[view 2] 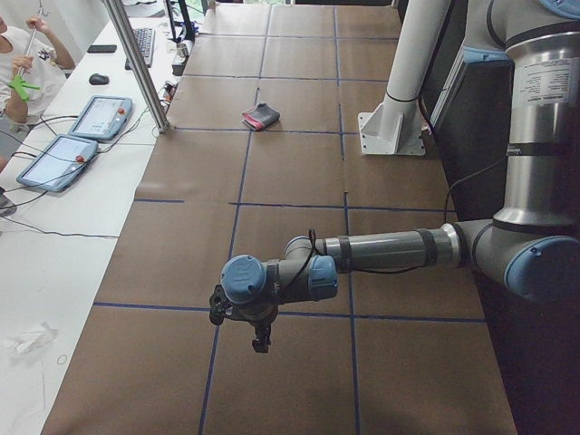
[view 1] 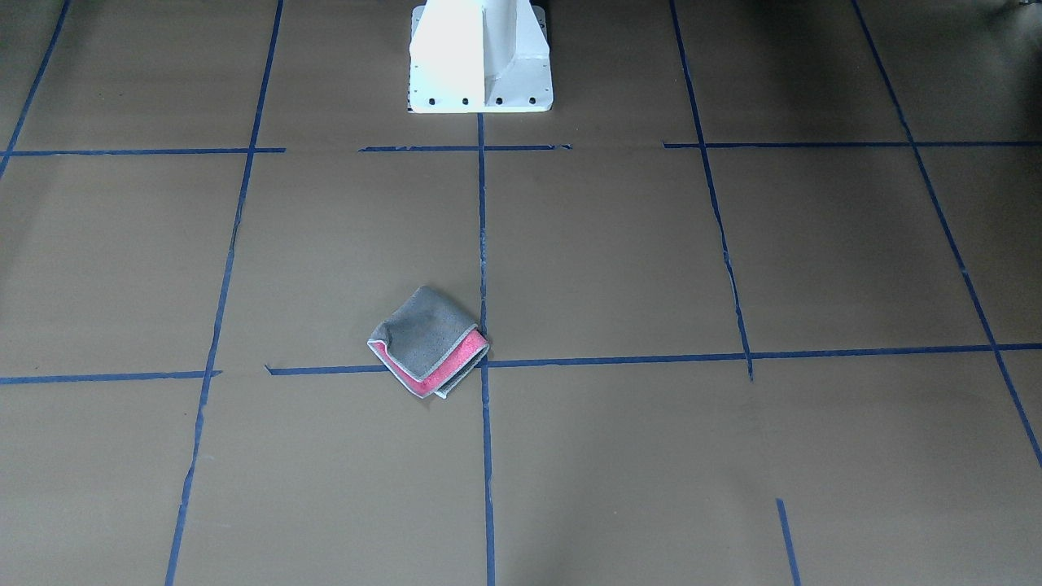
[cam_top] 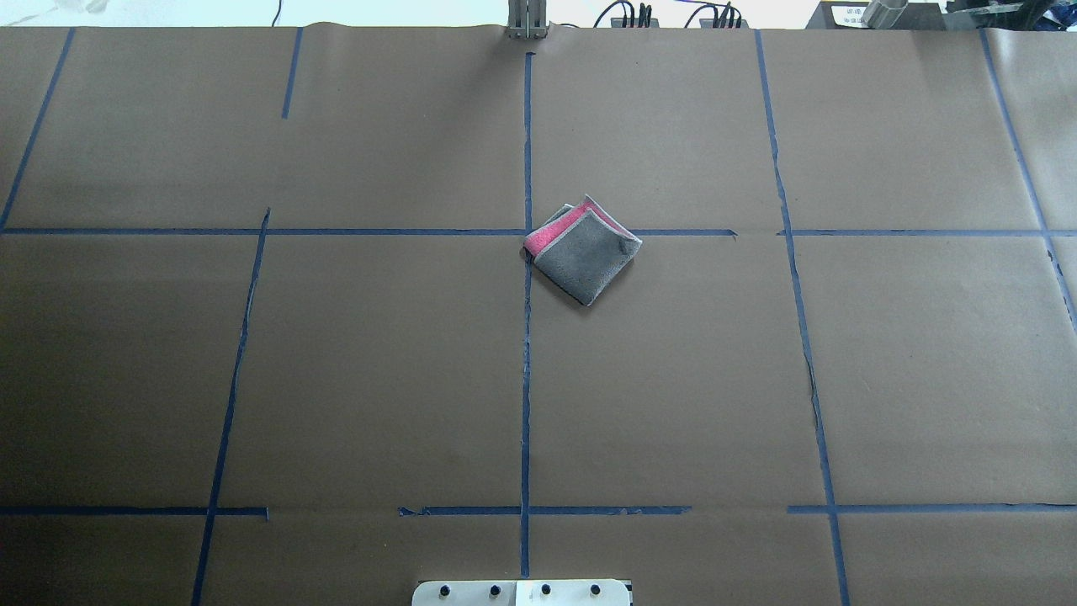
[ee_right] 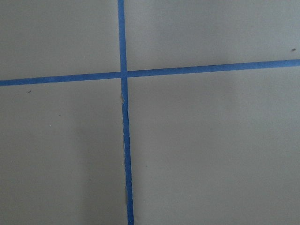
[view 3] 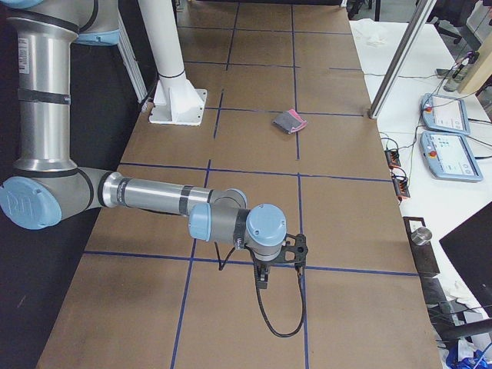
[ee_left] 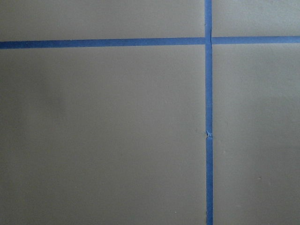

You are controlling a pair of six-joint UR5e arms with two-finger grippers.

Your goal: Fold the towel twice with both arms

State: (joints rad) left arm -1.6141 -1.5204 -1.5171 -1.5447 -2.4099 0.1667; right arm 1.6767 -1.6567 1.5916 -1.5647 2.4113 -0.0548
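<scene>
Two folds look done already, by my read: the small square terry towel (cam_top: 585, 252), grey face up w/ a pink-red strip showing along one side, lies as a compact layered packet on the brown-paper table (cam_top: 336, 379), right by the central crossing of the blue tape (cam_top: 526, 379) grid, well out from the white pedestal base (view 1: 480, 57). Edges aren't flush: the pink strip & light stitched edge peek out, and one corner is puckered.

Neither arm is near it. The silver-grey tubular left arm (view 2: 381, 252) and right arm (view 3: 154, 194) each reach low over opposite table ends, prob. parked to keep the cloth clear.

The black two-finger left gripper (view 2: 261, 343) hangs pointing down above the paper, as does the right gripper (view 3: 261, 277). Jaw opening: can't tell for either, since only the side views show them. Wrist cams show just paper & tape, no cloth.
</scene>
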